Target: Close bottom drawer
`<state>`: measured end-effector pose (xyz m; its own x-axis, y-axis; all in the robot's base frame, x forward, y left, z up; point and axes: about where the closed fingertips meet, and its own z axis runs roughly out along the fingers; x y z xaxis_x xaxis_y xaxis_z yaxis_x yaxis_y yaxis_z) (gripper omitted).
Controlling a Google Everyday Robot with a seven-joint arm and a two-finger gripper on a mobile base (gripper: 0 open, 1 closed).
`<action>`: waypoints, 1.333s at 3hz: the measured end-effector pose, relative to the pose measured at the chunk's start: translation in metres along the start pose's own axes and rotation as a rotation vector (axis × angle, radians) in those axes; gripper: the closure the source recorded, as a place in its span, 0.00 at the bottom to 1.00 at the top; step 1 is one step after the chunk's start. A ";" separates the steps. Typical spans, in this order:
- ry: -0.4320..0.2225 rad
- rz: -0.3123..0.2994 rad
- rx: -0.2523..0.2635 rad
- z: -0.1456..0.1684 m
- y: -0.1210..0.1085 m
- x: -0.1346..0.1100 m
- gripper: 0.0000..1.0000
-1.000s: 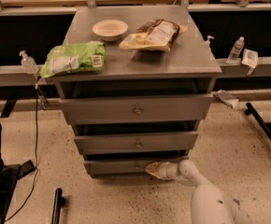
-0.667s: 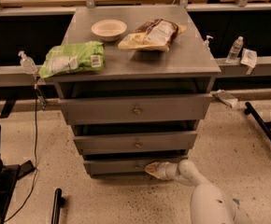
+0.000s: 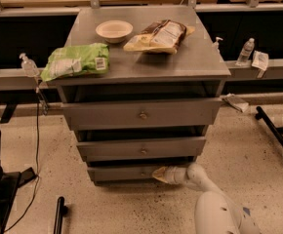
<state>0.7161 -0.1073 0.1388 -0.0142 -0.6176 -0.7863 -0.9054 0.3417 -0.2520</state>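
Against the slim grey metal bottom drawer (image 3: 122, 173), the tan-tipped gripper (image 3: 162, 174) is set, seemingly for pushing; it is shut.

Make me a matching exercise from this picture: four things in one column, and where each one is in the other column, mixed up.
1 bowl
2 green bag
3 bottom drawer
4 hand

A at the bottom drawer's front, right of its middle
B front left of the cabinet top
C lowest in the cabinet
D back of the cabinet top, left of middle

Pairs: 1-D, 2-B, 3-C, 4-A
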 end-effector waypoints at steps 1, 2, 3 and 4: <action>0.000 0.000 0.000 0.000 0.000 0.000 1.00; 0.000 0.000 0.000 0.000 0.000 0.000 1.00; 0.000 0.000 0.000 0.000 0.000 0.000 1.00; 0.000 0.000 0.000 0.000 0.000 0.000 0.86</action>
<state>0.7157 -0.1074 0.1388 -0.0142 -0.6175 -0.7864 -0.9056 0.3415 -0.2517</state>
